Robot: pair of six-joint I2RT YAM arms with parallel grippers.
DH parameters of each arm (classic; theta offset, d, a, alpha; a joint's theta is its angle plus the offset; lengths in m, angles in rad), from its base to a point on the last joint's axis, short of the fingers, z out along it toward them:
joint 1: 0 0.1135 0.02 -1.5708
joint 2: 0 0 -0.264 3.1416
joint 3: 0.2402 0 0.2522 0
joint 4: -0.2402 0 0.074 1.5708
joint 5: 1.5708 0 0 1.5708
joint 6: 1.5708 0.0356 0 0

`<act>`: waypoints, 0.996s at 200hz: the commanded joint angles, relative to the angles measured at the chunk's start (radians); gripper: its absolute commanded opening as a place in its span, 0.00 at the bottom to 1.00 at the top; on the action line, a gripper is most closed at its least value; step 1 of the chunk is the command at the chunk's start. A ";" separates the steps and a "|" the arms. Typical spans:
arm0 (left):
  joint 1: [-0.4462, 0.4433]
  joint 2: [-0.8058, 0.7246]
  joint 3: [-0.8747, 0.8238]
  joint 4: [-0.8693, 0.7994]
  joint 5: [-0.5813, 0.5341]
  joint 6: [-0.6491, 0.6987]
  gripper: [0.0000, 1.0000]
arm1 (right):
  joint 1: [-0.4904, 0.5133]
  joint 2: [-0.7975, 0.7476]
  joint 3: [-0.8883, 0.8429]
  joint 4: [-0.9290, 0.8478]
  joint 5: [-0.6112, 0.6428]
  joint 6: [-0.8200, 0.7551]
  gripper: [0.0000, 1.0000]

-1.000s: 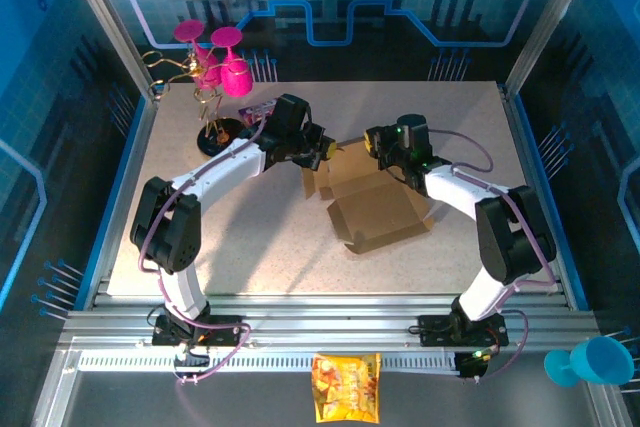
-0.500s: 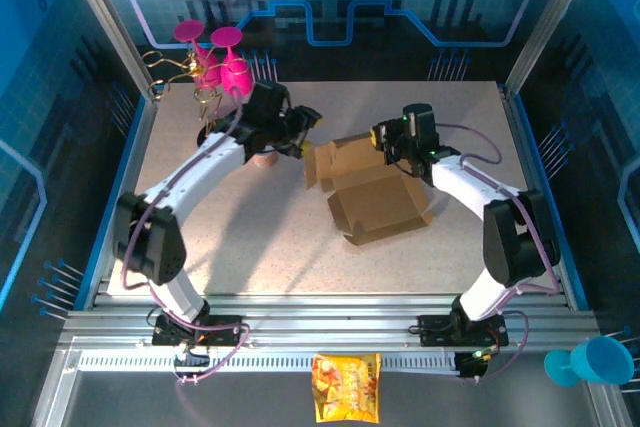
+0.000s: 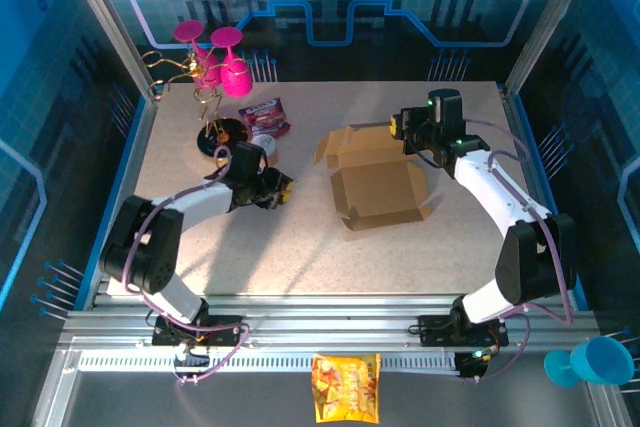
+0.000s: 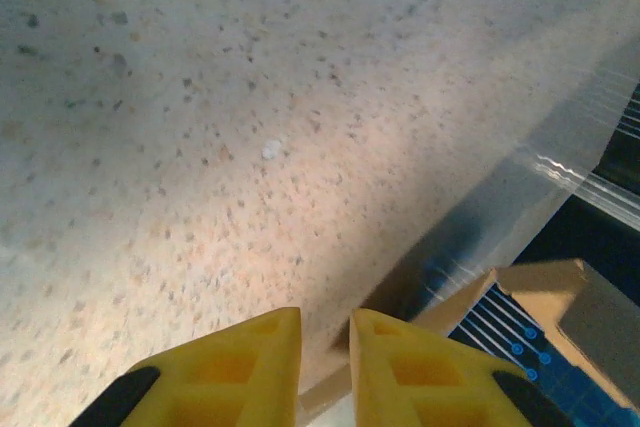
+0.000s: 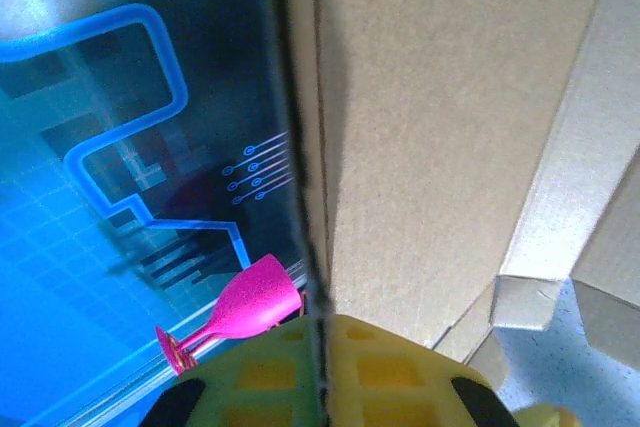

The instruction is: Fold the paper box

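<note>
The paper box (image 3: 378,187) is a brown cardboard sheet, partly folded, lying right of the table's middle with its flaps standing up. My right gripper (image 3: 405,131) is at its far edge, shut on the back flap. In the right wrist view the cardboard panel (image 5: 440,127) runs edge-on between the closed yellow fingers of the right gripper (image 5: 325,339). My left gripper (image 3: 283,190) hovers low over bare table to the left of the box, apart from it. In the left wrist view the left gripper (image 4: 325,352) has a narrow gap between its fingers with nothing in it.
A wire rack with pink goblets (image 3: 215,62) stands at the back left, one goblet (image 5: 255,299) showing past the flap. A purple snack packet (image 3: 265,112) lies near the rack. A yellow snack bag (image 3: 346,387) rests on the front rail and a blue cup (image 3: 590,359) sits at the near right.
My left gripper has let go of the box's left flap, opened and drawn back toward the near left. My right gripper has carried the back flap rightward, shifting the box.
</note>
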State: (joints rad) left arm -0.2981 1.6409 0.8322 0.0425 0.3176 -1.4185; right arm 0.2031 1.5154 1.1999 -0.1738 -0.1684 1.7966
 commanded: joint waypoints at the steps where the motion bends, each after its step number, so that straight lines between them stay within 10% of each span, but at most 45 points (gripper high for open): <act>1: -0.022 0.074 -0.007 0.383 0.047 -0.099 0.20 | -0.021 -0.024 0.046 -0.060 -0.022 0.032 0.00; 54: -0.107 0.325 -0.050 0.972 -0.040 -0.283 0.24 | -0.054 -0.024 0.054 -0.082 -0.034 0.090 0.00; 199: -0.192 0.514 0.012 1.271 -0.185 -0.375 0.42 | -0.088 -0.018 0.046 -0.076 -0.054 0.141 0.00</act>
State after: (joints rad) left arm -0.4740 2.1422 0.8200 1.2083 0.1707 -1.7866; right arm 0.1265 1.5146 1.2381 -0.2516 -0.2180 1.9125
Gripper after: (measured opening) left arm 0.413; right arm 0.057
